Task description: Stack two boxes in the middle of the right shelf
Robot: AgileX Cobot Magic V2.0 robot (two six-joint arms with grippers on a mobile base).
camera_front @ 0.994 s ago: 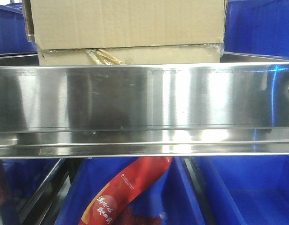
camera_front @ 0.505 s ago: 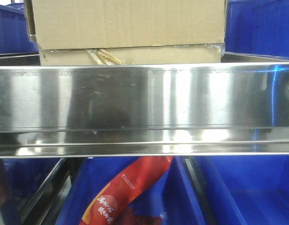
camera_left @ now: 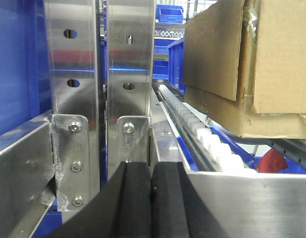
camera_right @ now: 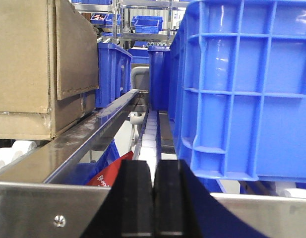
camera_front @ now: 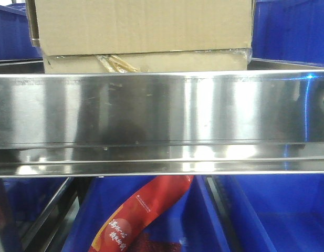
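Two brown cardboard boxes sit stacked on the steel shelf. The big upper box [camera_front: 140,26] rests on the flatter lower box [camera_front: 177,62]. In the left wrist view the upper box [camera_left: 281,54] and the lower box [camera_left: 227,114] are to the right, beyond the shelf's front rail. In the right wrist view the stack [camera_right: 21,54] is at the left. My left gripper [camera_left: 152,198] is shut and empty, in front of the rail and apart from the boxes. My right gripper [camera_right: 153,198] is shut and empty, also in front of the rail.
A wide steel front rail [camera_front: 162,121] crosses the front view. Blue plastic crates [camera_front: 290,31] flank the boxes; one large crate [camera_right: 242,89] is close on the right. White rollers [camera_left: 212,144] line the shelf. Steel uprights [camera_left: 73,74] stand at the left. A red packet [camera_front: 140,210] lies in a lower blue bin.
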